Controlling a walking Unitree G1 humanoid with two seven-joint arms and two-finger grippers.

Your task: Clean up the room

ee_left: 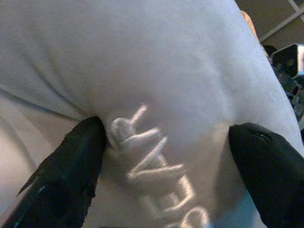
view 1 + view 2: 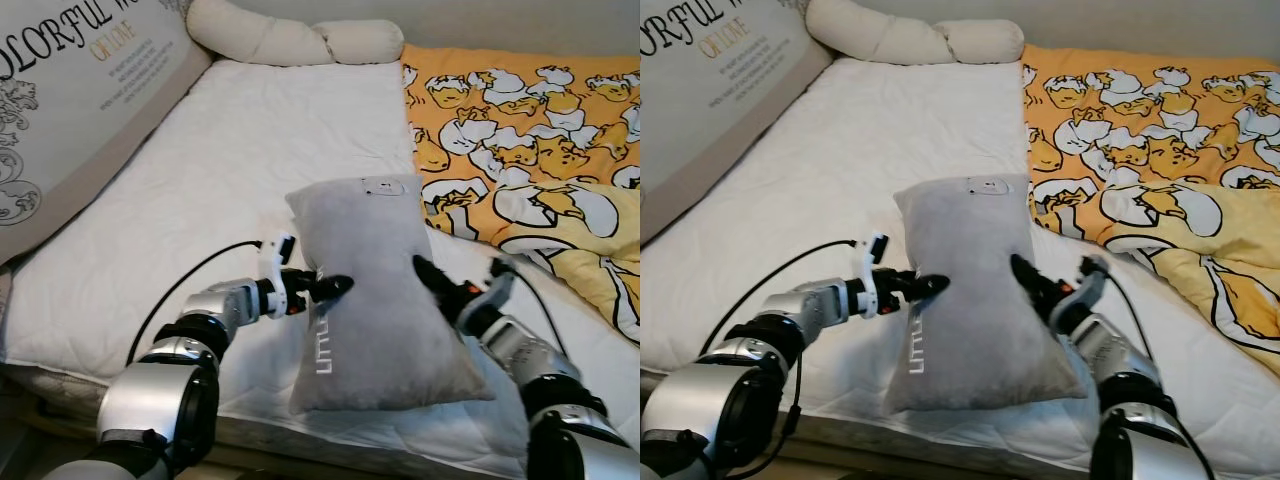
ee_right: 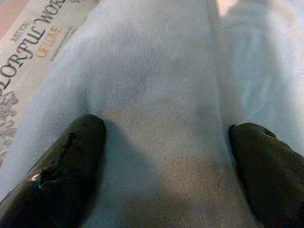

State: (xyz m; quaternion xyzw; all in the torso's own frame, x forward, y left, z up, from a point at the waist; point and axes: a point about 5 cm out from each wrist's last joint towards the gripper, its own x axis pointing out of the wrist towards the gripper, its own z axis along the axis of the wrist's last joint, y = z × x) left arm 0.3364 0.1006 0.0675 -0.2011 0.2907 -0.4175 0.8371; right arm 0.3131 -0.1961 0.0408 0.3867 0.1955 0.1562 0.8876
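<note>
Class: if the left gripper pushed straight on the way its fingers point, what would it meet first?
The grey pillow. The left gripper already has its open fingers spread against the pillow's lettered side, so almost at once it would press further into the fabric.

You're seeing two silver arms showing black joints, a black cable looping off the left arm (image 2: 190, 340), black fingers (image 1: 61, 180).

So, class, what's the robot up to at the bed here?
The robot is pressing a grey pillow between its two grippers, over the white mattress. The left gripper pushes into the side with the white lettering and the right gripper into the opposite side, both with fingers spread. A yellow patterned duvet lies alongside.
</note>
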